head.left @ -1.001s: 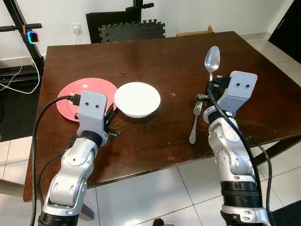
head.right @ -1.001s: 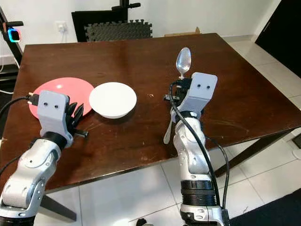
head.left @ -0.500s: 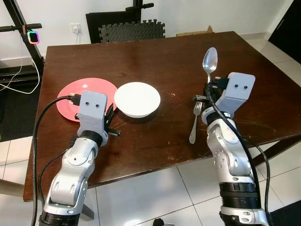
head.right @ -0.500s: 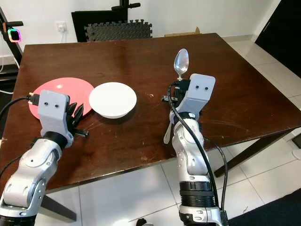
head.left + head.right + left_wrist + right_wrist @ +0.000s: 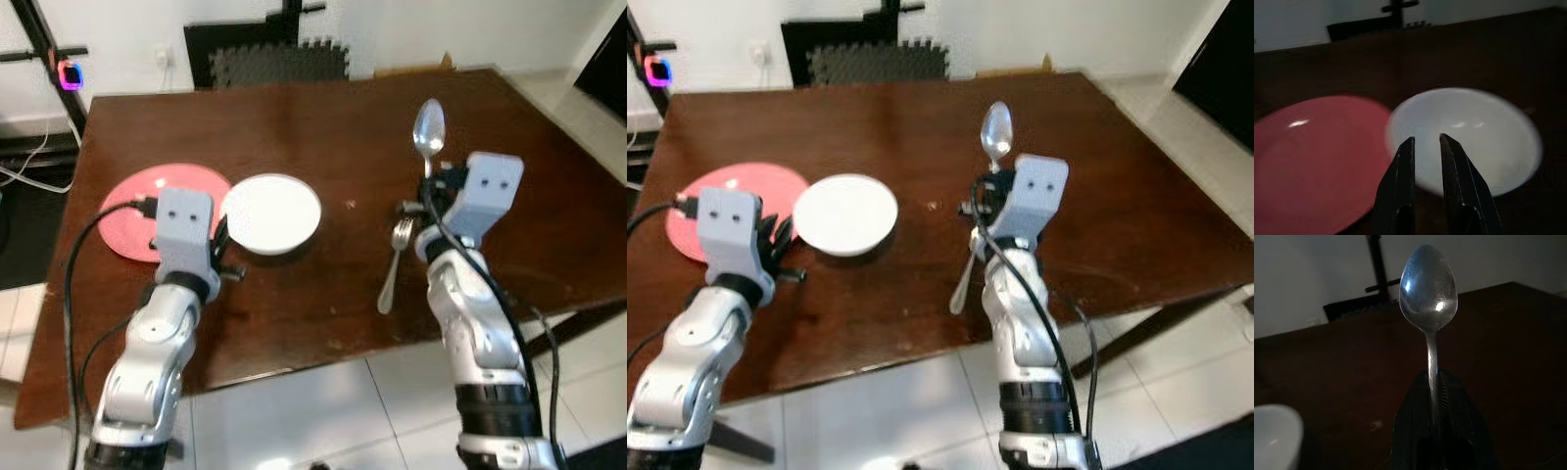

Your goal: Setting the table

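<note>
My right gripper (image 5: 432, 179) is shut on the handle of a silver spoon (image 5: 428, 127) and holds it upright above the right half of the dark wooden table (image 5: 323, 108). In the right wrist view the spoon (image 5: 1428, 286) stands straight up from the closed fingers (image 5: 1449, 396). A silver fork (image 5: 390, 264) lies on the table just left of that arm. A white bowl (image 5: 270, 212) sits beside a pink plate (image 5: 127, 211) on the left. My left gripper (image 5: 1426, 140) hovers low at the near edge of the bowl (image 5: 1474, 132), its fingers a narrow gap apart and holding nothing.
A black chair and a foam mat (image 5: 274, 59) stand behind the table's far edge. A black stand with a lit device (image 5: 67, 73) is at the far left. Tiled floor (image 5: 323, 411) lies below the near table edge.
The whole picture has shifted and blurred a little, so the camera moved. My right gripper has carried the spoon slightly to the left. The left arm has kept its place.
</note>
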Motion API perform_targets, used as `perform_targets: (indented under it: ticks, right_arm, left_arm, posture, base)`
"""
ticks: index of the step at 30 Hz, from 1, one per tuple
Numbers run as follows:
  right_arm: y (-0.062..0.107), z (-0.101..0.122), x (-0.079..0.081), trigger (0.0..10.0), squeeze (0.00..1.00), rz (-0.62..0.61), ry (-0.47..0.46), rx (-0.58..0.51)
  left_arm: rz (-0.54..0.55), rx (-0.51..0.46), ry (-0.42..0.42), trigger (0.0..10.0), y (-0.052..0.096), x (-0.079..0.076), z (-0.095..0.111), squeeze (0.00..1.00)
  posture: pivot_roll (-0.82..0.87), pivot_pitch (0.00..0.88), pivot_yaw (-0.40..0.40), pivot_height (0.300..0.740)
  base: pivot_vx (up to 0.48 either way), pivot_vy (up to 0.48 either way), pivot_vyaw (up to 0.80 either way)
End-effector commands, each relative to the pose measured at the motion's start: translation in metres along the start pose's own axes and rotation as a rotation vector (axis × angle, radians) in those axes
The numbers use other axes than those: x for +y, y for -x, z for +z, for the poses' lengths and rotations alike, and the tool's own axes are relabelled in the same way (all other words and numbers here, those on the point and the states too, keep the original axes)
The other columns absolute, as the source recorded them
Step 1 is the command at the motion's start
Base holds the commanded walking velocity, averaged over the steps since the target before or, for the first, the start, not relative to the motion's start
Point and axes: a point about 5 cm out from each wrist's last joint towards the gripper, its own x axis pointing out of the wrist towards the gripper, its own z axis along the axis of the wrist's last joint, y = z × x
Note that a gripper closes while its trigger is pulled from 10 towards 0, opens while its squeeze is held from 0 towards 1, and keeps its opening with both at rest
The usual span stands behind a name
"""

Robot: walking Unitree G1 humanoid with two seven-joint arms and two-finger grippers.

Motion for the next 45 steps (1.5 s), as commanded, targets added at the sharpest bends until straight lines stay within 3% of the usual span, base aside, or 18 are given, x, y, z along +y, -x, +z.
perform_targets:
  ticks: [1,18,27,45]
  right_arm:
    - [0.0025,-0.0007,-0.0021,10.0,0.0,-0.008,-0.002,-0.002]
    - [0.0023,-0.0013,-0.0022,10.0,0.0,-0.011,-0.002,0.001]
    - [0.0027,-0.0011,-0.003,10.0,0.0,-0.013,-0.002,0.001]
    - [0.0029,-0.0022,-0.0009,10.0,0.0,0.005,0.001,0.008]
  left_arm:
    - [0.016,0.033,0.008,10.0,0.0005,0.0037,-0.0063,0.0]
    - [0.021,0.027,0.013,10.0,-0.0004,0.0041,-0.0052,0.0]
    - [0.029,0.024,0.016,10.0,-0.0009,0.0047,-0.0046,0.0]
    - [0.031,0.025,0.037,10.0,-0.0002,0.0045,-0.0051,0.0]
  posture:
    - [0.08,0.128,0.019,0.74]
    - [0.08,0.128,0.018,0.74]
    - [0.08,0.127,0.018,0.74]
    - [0.08,0.127,0.02,0.74]
  base:
    - [0.0,0.0,0.0]
    - [0.0,0.0,0.0]
    - [0.0,-0.406,0.0]
    - [0.0,0.0,0.0]
